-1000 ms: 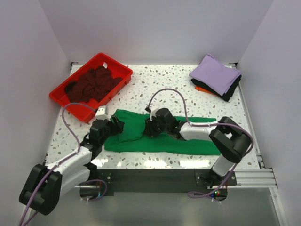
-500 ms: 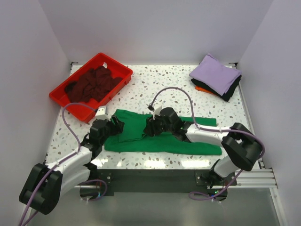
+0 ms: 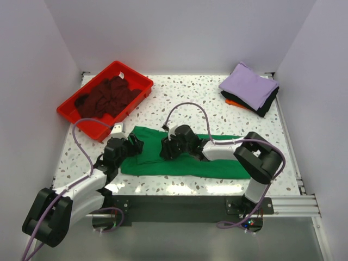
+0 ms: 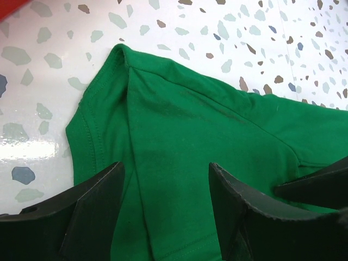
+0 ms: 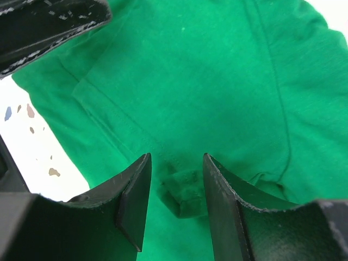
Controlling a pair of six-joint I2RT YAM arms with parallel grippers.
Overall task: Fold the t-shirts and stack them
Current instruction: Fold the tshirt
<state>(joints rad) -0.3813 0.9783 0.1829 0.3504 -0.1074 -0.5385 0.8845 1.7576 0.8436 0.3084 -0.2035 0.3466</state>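
Note:
A bright green t-shirt [image 3: 185, 166] lies flat as a long band near the table's front edge. My left gripper [image 3: 133, 145] rests low over its left end. In the left wrist view it [image 4: 166, 217] is open, with smooth green cloth [image 4: 190, 125] and a sleeve seam between the fingers. My right gripper [image 3: 166, 149] hovers just right of it, facing it. In the right wrist view it [image 5: 176, 201] is open around a small raised pinch of cloth [image 5: 182, 196]. A dark maroon t-shirt [image 3: 106, 97] lies crumpled in the red tray [image 3: 140, 81].
At the back right a folded stack holds a lavender shirt [image 3: 249, 84] over black [image 3: 269, 103] and orange [image 3: 232, 102] ones. The tray stands at the back left. White walls close three sides. The two grippers are close together; the left finger [image 5: 49, 27] shows in the right wrist view.
My right gripper has opened and slid a little left along the green shirt, leaving a small bunched pinch between its fingers. The left arm has stayed put.

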